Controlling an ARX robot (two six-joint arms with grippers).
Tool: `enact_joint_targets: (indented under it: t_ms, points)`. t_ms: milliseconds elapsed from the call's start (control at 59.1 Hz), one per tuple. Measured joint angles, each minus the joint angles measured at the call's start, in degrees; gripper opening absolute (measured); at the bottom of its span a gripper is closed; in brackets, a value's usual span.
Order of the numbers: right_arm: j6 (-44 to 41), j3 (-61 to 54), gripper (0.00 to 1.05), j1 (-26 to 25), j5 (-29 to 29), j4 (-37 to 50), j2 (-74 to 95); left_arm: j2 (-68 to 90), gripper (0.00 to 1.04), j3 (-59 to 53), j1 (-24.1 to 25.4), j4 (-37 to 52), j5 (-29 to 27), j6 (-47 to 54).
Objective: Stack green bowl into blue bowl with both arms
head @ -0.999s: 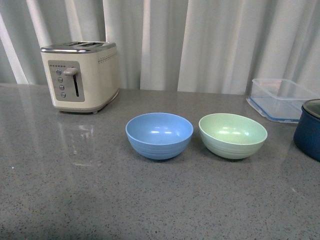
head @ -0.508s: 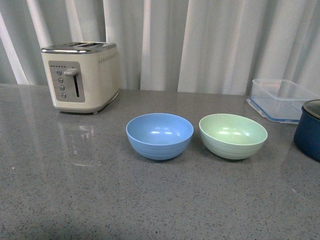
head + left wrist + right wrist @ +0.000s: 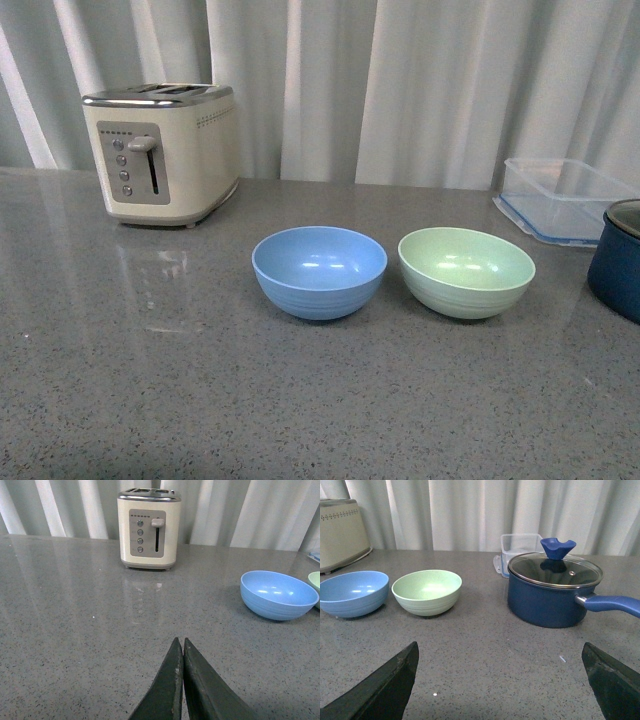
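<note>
Shared: blue bowl (image 3: 318, 272), maybe green bowl (image 3: 466, 270)

Mint green bowl (image 3: 426, 591) between blue bowl (image 3: 352, 592) and navy pot (image 3: 552, 597)

Gloss meets matt on a polished, speckled grey surface (image 3: 300, 400).
It mirrors the glossy cream toaster (image 3: 165, 150) with its brushed-metal top; the blue bowl (image 3: 319, 272) and green bowl (image 3: 466, 272) look matt, faintly ridged; clear plastic container (image 3: 560, 195), shiny navy pot (image 3: 545, 602), glass lid (image 3: 555, 570), soft cloth curtain (image 3: 400, 90).
</note>
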Motion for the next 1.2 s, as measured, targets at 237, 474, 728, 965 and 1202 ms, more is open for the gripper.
enact_joint_targets:
  t_ms: [237,474,728,965,1202]
  points:
    - [0.0,0.0,0.95,0.0,0.0,0.0,0.0,-5.7,0.04,0.0,0.0,-5.6,0.0,0.0]
    - [0.0,0.0,0.95,0.0,0.0,0.0,0.0,-9.8,0.04,0.0,0.0,-9.7,0.0,0.0]
    - [0.0,0.0,0.95,0.0,0.0,0.0,0.0,-17.6,0.04,0.0,0.0,-19.2,0.0,0.0]
    - [0.0,0.0,0.95,0.0,0.0,0.0,0.0,-22.3,0.04,0.0,0.0,-22.6,0.0,0.0]
    - [0.0,0.0,0.95,0.0,0.0,0.0,0.0,-22.4,0.3,0.0,0.0,-22.6,0.0,0.0]
